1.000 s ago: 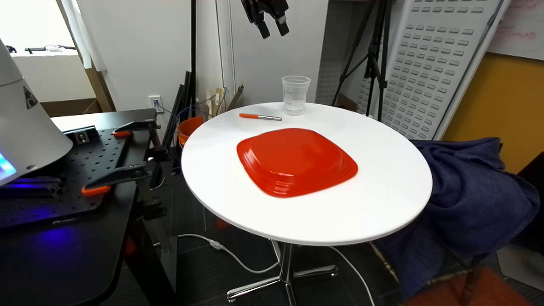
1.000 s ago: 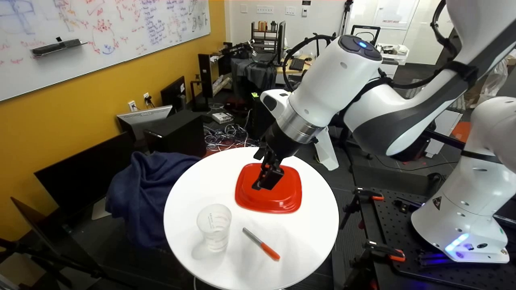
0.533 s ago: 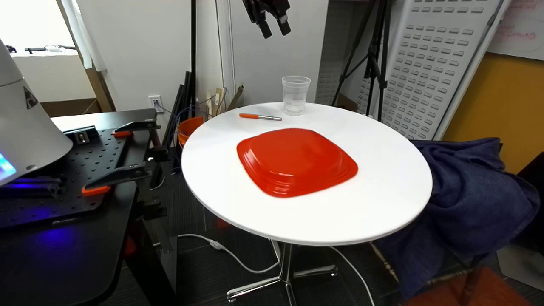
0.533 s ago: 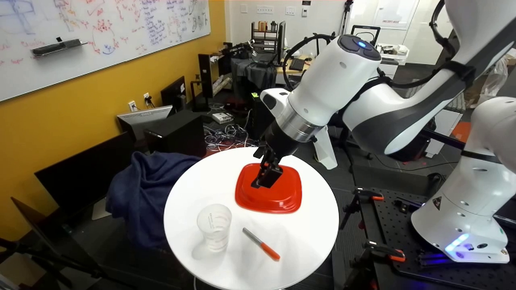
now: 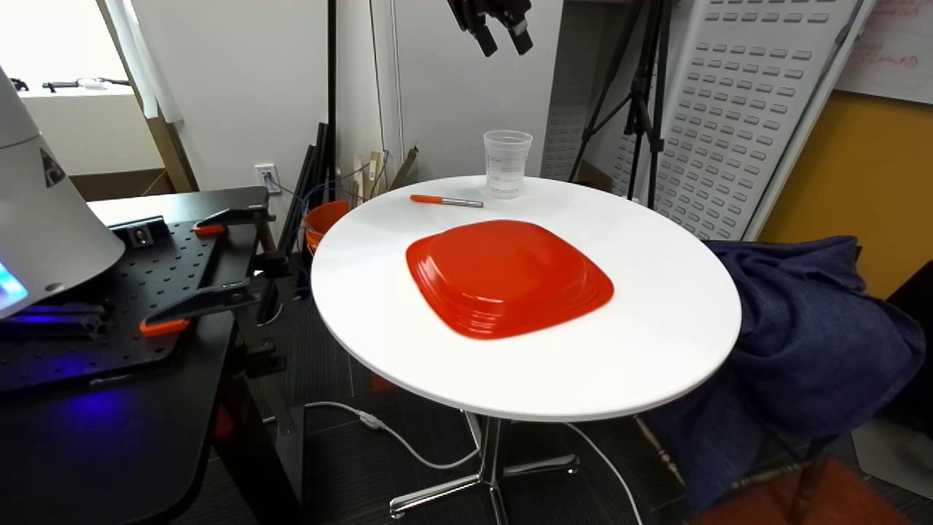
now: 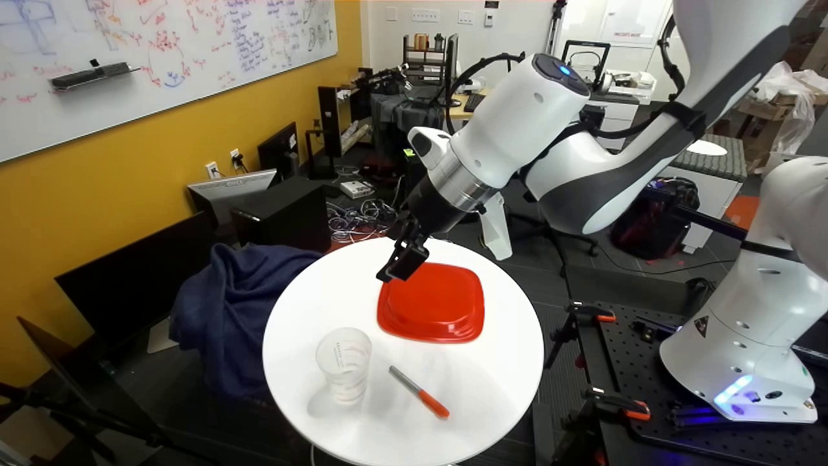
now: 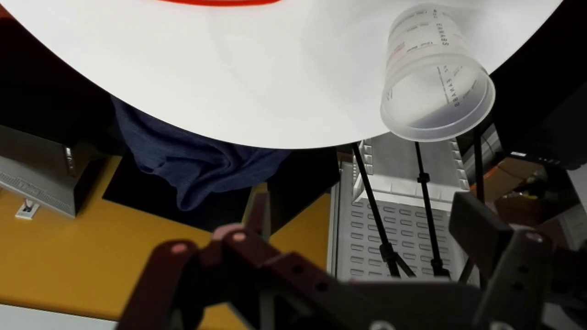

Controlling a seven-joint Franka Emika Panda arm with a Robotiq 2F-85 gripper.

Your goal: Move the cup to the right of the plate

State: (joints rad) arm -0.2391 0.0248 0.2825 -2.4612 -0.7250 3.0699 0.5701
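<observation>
A small see-through plastic tumbler (image 6: 345, 366), slightly tapered, stands upright on the round white worktop (image 5: 656, 350), close to the edge. The large glossy red-orange plate (image 5: 510, 266) — squarish, round-cornered — lies nearer the middle with its flat centre raised above the rim, and white surface shows between it and the tumbler. Looking across in an exterior view, I see the tumbler behind the plate, by the far edge. A thin orange-and-grey pen-like stick (image 6: 419, 392) lies near the tumbler, apart from both it and the plate.

Up in the air, the black gripper (image 5: 506, 47) hangs tilted, its jaws spread so that pale wall (image 5: 452, 102) shows between them. It is well above the worktop, apart from the tumbler, and in an exterior view it hides a corner of the plate from me. The jointed white-and-grey robot arm (image 6: 517, 123) leans over from its smooth white base (image 6: 737, 362), which glows blue low down and sits on a black perforated board (image 6: 631, 366).

In the wrist view the jaws stand wide apart along the bottom; the tumbler is toward the upper right, its mouth and the printed marks on its side in plain sight — and a red sliver of the plate runs along the top. Past the worktop's edge there, a crumpled dark blue cloth (image 7: 197, 160) lies in folds, and a black tripod (image 7: 387, 252) stands beyond the tumbler.
</observation>
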